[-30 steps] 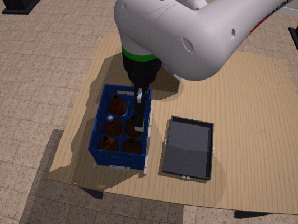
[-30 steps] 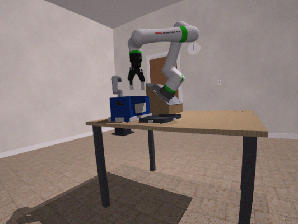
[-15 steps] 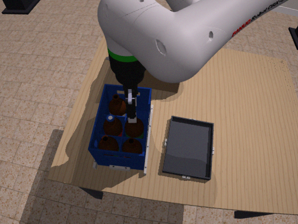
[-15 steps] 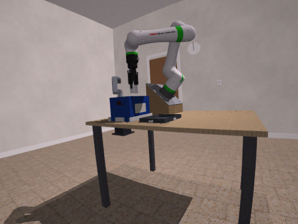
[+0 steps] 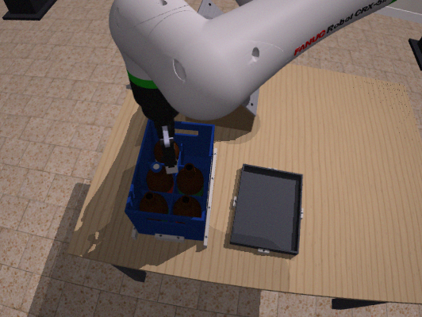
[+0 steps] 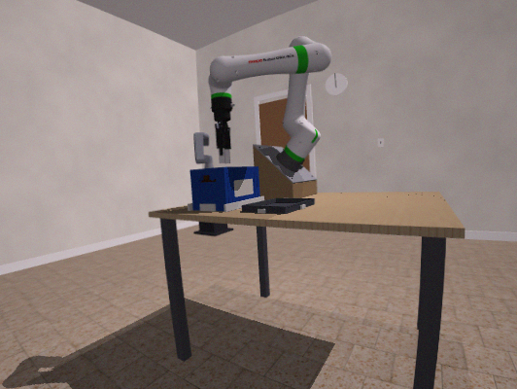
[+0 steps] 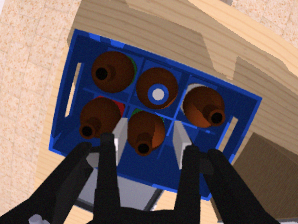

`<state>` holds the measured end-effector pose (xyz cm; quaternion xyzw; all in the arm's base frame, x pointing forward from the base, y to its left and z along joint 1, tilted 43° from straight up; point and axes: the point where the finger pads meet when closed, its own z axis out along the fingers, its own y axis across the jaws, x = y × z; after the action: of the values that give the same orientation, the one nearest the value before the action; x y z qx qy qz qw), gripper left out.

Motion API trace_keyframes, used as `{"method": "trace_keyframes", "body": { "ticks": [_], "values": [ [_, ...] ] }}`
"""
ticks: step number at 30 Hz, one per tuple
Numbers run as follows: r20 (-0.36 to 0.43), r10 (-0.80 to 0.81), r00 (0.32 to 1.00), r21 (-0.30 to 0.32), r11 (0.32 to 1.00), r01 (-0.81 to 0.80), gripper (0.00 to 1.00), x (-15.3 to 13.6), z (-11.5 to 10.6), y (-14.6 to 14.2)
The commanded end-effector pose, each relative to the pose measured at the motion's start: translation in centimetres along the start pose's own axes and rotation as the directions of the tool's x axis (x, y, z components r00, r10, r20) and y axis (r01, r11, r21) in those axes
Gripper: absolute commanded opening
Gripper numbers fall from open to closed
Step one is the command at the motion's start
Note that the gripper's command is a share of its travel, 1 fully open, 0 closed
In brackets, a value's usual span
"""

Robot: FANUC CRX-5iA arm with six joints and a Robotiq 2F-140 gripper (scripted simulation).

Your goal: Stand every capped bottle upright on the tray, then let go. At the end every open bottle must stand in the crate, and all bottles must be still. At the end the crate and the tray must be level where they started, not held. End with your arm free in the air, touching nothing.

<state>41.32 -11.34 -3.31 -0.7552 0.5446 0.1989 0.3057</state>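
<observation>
Top view: left of centre, the blue plastic crate (image 5: 206, 139) holds five brown bottles; the white-capped brown bottle (image 5: 157, 167) stands mid-left. The dark grey tray (image 5: 270, 172) lies right of it.

Exterior view: the black gripper (image 6: 224, 157) hangs above the crate.

Wrist view: its fingers are partly closed, holding nothing.

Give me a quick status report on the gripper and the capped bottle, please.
Gripper part closed, holding nothing, above the blue crate. Capped bottle upright in crate, among four open bottles. Tray holds no bottles. Nothing blocking.
</observation>
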Motion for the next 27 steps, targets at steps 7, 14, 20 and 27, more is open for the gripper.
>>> {"method": "trace_keyframes", "body": {
  "ticks": [7, 14, 20, 27],
  "values": [
    [0.001, -0.093, 0.996, 0.001, 0.996, 0.093, 0.38, 2.3, 0.2, 0.6],
    [0.000, -0.176, 0.984, 0.000, 0.984, 0.176, 0.38, 3.0, 0.2, 0.7],
    [0.000, -0.251, 0.968, 0.001, 0.968, 0.251, 0.38, 3.7, 0.3, 0.9],
    [0.000, -0.308, 0.952, 0.000, 0.952, 0.308, 0.38, 3.9, 0.3, 1.0]
  ]
}}
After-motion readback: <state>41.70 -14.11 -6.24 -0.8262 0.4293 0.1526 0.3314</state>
